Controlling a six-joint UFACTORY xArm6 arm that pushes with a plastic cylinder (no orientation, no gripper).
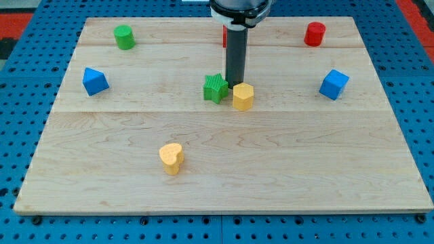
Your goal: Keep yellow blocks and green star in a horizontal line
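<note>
- Camera view: the rod's upper mount is cut off at the view's top; a red block (224, 37) is mostly hidden behind the rod, shape unclear.
- No pincer fitted; my tip (235, 85) sits just behind the green star (215, 88) and yellow hexagon block (243, 97), which stand side by side at centre.
- Yellow heart block (171, 158) lies well apart, toward the view's bottom left.
- Count: two yellow, two green including a green cylinder (124, 36), two blue (blue wedge-like block (95, 80), blue cube (333, 84)), red cylinder (314, 34).
- Pale wooden board (305, 163), visible grain.
</note>
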